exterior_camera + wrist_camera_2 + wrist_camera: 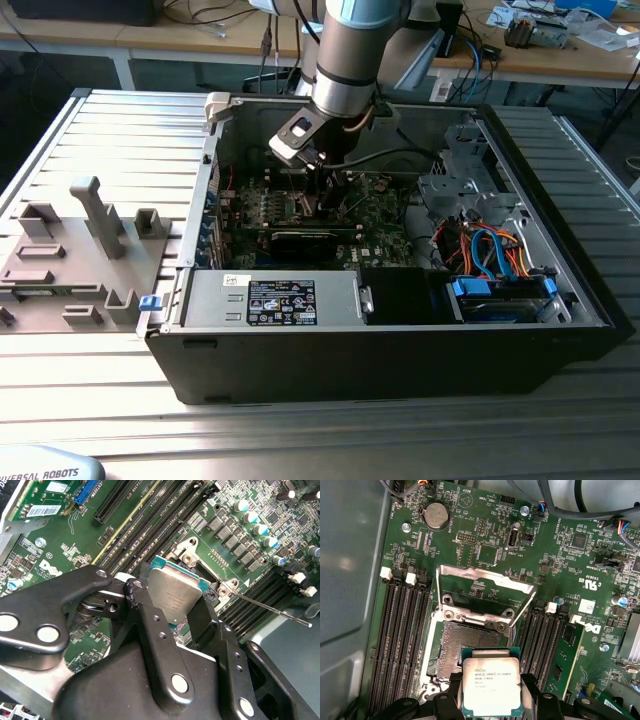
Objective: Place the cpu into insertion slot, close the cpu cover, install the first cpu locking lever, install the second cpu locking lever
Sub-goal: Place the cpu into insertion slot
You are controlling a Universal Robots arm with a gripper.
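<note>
My gripper is shut on the cpu, a square chip with a silver-grey top, one black finger on each side. The chip hangs tilted just above and beside the insertion slot, a dark square socket with a silver rim on the green board. The slot lies bare. The cpu cover, a silver frame, stands swung up at the socket's far side. In the second wrist view the cpu sits between the fingers, and a thin locking lever sticks out free from the socket corner. In the exterior view the gripper reaches down into the case.
The open black computer case encloses the board. Rows of black memory slots flank the socket. A long black card, a power supply and orange-blue cables crowd the inside. A grey fixture stands on the exterior view's left.
</note>
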